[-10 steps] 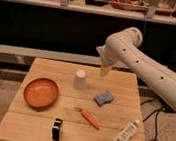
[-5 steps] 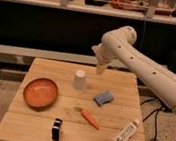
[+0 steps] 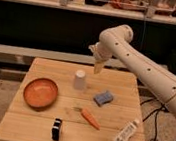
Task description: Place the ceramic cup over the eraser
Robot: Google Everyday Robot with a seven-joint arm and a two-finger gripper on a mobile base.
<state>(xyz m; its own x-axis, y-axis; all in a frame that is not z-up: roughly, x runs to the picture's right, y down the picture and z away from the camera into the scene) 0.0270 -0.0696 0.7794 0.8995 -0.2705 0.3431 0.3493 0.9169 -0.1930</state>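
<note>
Starting at your left, the wooden table (image 3: 23,131) carries an orange bowl (image 3: 40,92) on its left half, sitting flat and apart from everything else. Just to the right of it, near the front edge, you have a small black block (image 3: 57,129) standing by itself. Farther back and about mid-table is the ceramic cup (image 3: 80,79), plain white and broader at its foot than at its top, upside down on the wood with bare table all round it; nothing touches it. Up and a little to the right of the cup you will find the gripper (image 3: 98,66), hanging in the air over the rear part of the table with its fingers pointing down, its jaws spread and nothing between them; it is near the cup but clear of it. Below that, toward the front, an orange carrot (image 3: 90,118) lies at a slant. Just right of the cup and behind the carrot sits a blue pad (image 3: 103,98), flat on the wood. Near the front right corner a white bottle (image 3: 125,134) lies tilted. The white arm (image 3: 147,70) runs from the gripper up over an elbow and down off to your right.
</note>
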